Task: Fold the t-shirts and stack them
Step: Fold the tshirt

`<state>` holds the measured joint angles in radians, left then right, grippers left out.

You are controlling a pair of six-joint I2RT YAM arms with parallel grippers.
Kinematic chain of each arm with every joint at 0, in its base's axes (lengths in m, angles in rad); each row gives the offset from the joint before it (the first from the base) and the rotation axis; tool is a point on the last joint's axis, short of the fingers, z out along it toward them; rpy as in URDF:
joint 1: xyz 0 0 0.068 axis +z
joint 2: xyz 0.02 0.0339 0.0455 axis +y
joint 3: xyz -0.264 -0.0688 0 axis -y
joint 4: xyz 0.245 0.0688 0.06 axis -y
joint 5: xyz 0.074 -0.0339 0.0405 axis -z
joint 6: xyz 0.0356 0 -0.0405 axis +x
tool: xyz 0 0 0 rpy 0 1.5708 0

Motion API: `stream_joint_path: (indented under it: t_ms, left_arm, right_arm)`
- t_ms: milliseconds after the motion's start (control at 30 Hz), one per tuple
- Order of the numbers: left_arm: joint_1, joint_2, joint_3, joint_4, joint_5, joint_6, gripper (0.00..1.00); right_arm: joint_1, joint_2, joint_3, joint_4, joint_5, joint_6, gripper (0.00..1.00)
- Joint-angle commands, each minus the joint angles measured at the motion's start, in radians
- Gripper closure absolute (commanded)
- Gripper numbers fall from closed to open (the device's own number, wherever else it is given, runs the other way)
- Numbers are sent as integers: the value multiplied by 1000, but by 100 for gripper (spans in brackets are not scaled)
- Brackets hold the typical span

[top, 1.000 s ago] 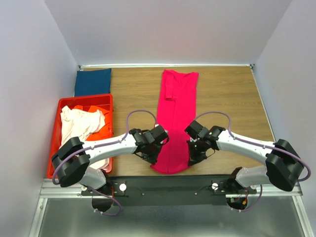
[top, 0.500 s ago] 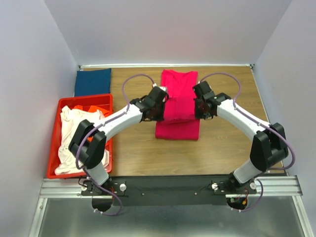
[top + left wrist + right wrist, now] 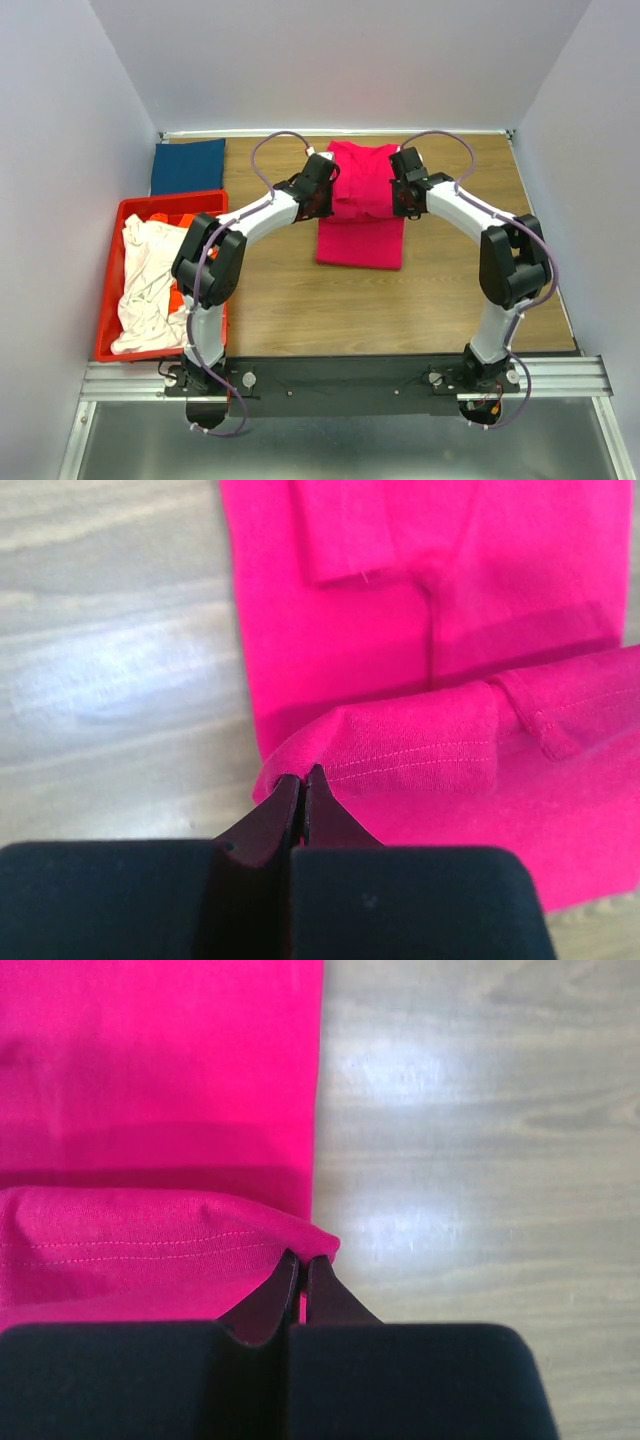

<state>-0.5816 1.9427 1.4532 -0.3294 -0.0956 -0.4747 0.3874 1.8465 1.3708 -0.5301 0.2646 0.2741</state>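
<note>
The magenta-pink t-shirt [image 3: 362, 205] lies on the wooden table, its near half doubled back over its far half. My left gripper [image 3: 322, 197] is shut on the hem's left corner [image 3: 300, 770]. My right gripper [image 3: 403, 194] is shut on the hem's right corner [image 3: 318, 1245]. Both hold the hem a little above the lower layer of the shirt [image 3: 330, 670], near its collar end. A dark blue t-shirt [image 3: 187, 166] lies flat at the back left corner. Cream-white [image 3: 145, 275] and orange [image 3: 207, 232] t-shirts lie in the crate.
A red plastic crate [image 3: 111, 262] stands at the left edge of the table [image 3: 439, 225]. White walls close in the back and both sides. The arms arch over the table's middle from their bases at the near edge.
Both grippers carried the shirt's near hem from the table's front edge toward the back, folding the shirt in half lengthwise; the folded edge now lies at mid-table.
</note>
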Motion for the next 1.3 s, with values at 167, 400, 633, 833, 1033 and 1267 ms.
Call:
stream_joint_path:
  t_ms: [167,400,633,833,1033,1267]
  left_arm:
    - [49,73,78,62,7,27,100]
    - [58,137,127,73,11,33,100]
    - [62,182,133,89,25,35,100]
    - [60,200,144,70,16,36,81]
    - [57,122,113,47,-28,22,31]
    - [5,-89,0,76,-108,-13,26]
  right_arm:
    - [-21,106,131,73,16,-42,99]
    - [-35,183,163,87,16,-47,99]
    - [-44,217,140,107,25,-46,99]
    - [-47,232,137,117,7,-46,78]
    - [-45,120,120,117,-28,-32,62]
    - [-18,1,19,157,-126,10,60]
